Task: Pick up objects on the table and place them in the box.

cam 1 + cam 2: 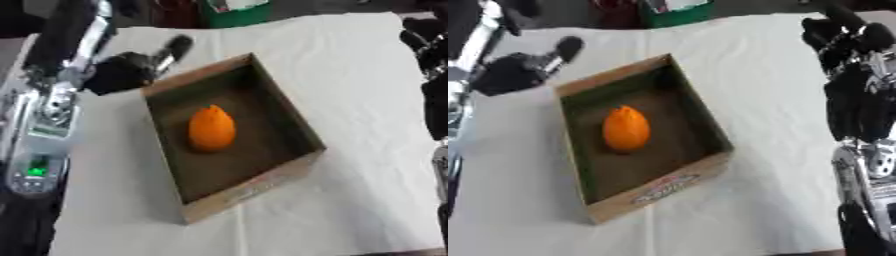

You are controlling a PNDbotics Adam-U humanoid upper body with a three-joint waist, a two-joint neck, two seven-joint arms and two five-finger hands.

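Observation:
A brown cardboard box (296,120) stands open at the middle of the white-covered table. An orange rounded object (212,128) lies on the box floor, nothing touching it. My left hand (127,71) hovers just outside the box's far left corner, black, with one finger (175,49) stretched out away from me; it holds nothing. My right hand (843,37) shows at the right edge, fingers up and relaxed, well clear of the box and holding nothing.
A white cloth (359,65) covers the table. A green container (236,12) and something dark red stand beyond the far edge. My left forearm (39,150), silver with a green light, lies along the left side.

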